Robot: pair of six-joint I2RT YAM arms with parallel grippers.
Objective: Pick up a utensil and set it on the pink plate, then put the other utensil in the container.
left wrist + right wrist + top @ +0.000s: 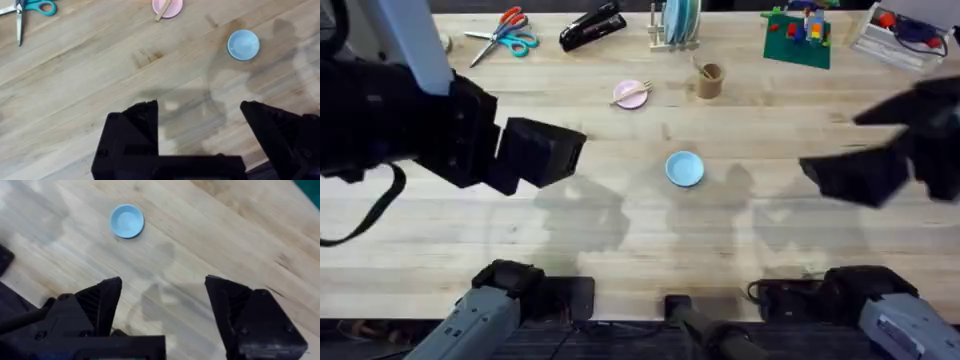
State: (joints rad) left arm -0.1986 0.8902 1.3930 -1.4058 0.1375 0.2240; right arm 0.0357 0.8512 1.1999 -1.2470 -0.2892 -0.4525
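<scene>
left tool (199,112) spread, empty | right tool (162,287) spread, empty | fork (634,95) on pink plate (626,96) | blue plate (650,235) between arms

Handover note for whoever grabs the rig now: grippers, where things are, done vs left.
Left gripper: open, empty, raised over bare table.
Right gripper: open, empty, raised near the blue plate.
Fork: lying on the pink plate. Done.
Spoon: standing in the brown cup, handle leaning out. Looks done.
Left: nothing apparent; confirm and park the arms.
</scene>
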